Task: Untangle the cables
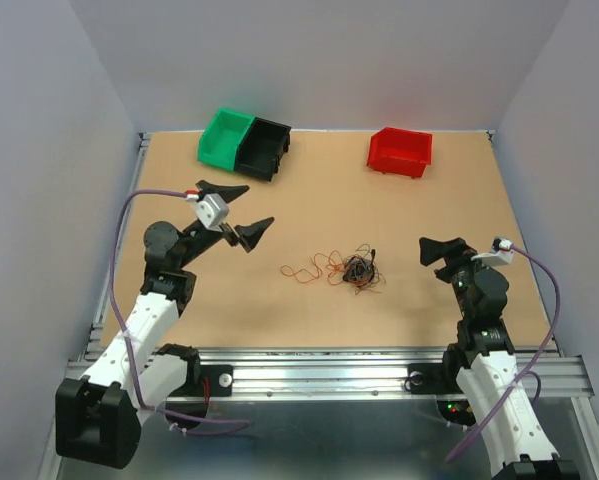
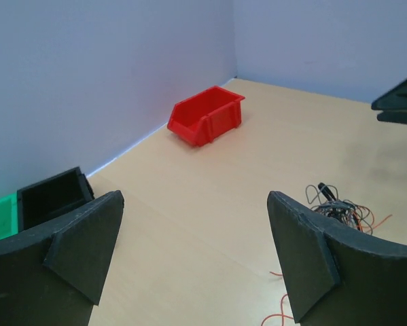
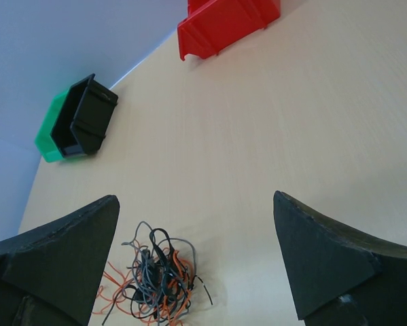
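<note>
Table (image 1: 429, 215): 1 tangle of cables (image 1: 357, 270) lies near the middle, slightly toward the near edge. The knot is grey, black and orange. Loose orange strands (image 1: 304, 270) trail from it toward the left arm's side.

Left gripper (image 1: 241, 212): raised above the table, left of the tangle and well apart from it. Jaws wide apart, nothing between them. In the left wrist view the gripper (image 2: 193, 224) faces the far wall, and the cables (image 2: 339, 207) sit beyond its right finger.

Right gripper (image 1: 441, 252): right of the tangle, near it but not touching. Jaws wide apart and empty. In the right wrist view the gripper (image 3: 195, 200) points nearly level across the table, and the cables (image 3: 159, 278) lie just inside its left finger.

3 bins stand along the far edge: a green bin (image 1: 222, 137) touching a black bin (image 1: 262, 148) at the left, and a red bin (image 1: 400, 151) alone at the right. No cable shows in any bin from above.
</note>
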Motion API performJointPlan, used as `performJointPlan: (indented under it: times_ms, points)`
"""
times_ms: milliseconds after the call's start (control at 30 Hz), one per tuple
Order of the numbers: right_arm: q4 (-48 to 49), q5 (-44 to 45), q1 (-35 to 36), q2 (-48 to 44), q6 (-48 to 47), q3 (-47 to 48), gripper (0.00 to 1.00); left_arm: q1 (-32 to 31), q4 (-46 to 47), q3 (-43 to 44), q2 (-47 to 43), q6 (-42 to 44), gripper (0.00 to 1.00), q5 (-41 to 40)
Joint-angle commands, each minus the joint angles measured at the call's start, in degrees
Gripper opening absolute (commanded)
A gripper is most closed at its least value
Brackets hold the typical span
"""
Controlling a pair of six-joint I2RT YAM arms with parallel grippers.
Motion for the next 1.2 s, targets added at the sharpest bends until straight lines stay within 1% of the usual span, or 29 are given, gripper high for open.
performJointPlan:
  times_ms: [0,100,133,167,200,233,267,300,333,433,600,800,900,1000,1167]
  points:
    - [0.62,-2.82,0.21,0.96,-2.1,2.25,1.0,-8.41,-8.51,0.5,-1.04,14.75,0.99,-9.27]
    - [0.54,-4.76,0.21,2.63,-3.08,2.87,1.0,-13.68,-12.91,2.78,1.34,18.9,0.99,-12.09]
    - [0.54,-5.64,0.21,3.77,-3.43,3.31,1.0,-15.09,-15.63,3.39,3.52,21.78,0.99,-14.01]
    - [0.54,-5.99,0.21,4.21,-3.52,3.4,1.0,-17.97,-16.96,4.62,4.76,22.94,0.99,-15.25]
    - [0.54,-6.43,0.21,4.48,-3.78,3.49,1.0,-19.74,-18.36,5.33,5.99,24.52,0.98,-18.22]
    - [0.54,-7.05,0.21,4.83,-3.96,3.66,1.0,-21.32,-21.34,6.03,7.48,25.75,0.97,-19.64]
    - [0.54,-7.31,0.21,5.09,-4.22,3.66,1.0,-24.82,-22.67,7.17,10.11,28.37,0.94,-22.53]
    - [0.54,-7.58,0.21,5.18,-4.4,3.66,1.0,-24.86,-23.99,7.53,11.44,29.44,0.92,-22.56]
    - [0.62,-8.19,0.21,5.01,-4.66,3.58,1.0,-27.99,-25.92,7.96,13.89,30.41,0.9,-26.21]
    - [0.54,-8.9,0.21,4.13,-4.92,3.49,1.0,-31.79,-28.21,9.11,17.59,32.35,0.89,-31.33]
    - [0.54,-9.69,0.21,2.9,-5.01,3.13,1.0,-32.94,-33.57,12.79,22.78,33.14,0.88,-33.27]
    - [0.62,-10.04,0.21,2.9,-5.19,3.05,1.0,-34.61,-34.9,15.26,28.76,32.88,0.85,-36.87]
    - [0.62,-10.13,0.21,2.99,-5.19,3.05,1.0,-35.31,-34.99,15.79,30.7,33.23,0.84,-37.15]
    - [0.62,-10.48,0.21,2.81,-5.28,3.05,1.0,-36.19,-36.12,15.97,31.75,34.02,0.86,-35.31]
    - [0.62,-10.22,0.21,2.72,-5.28,2.96,1.0,-36.46,-41.05,17.99,33.16,34.9,0.88,-30.12]
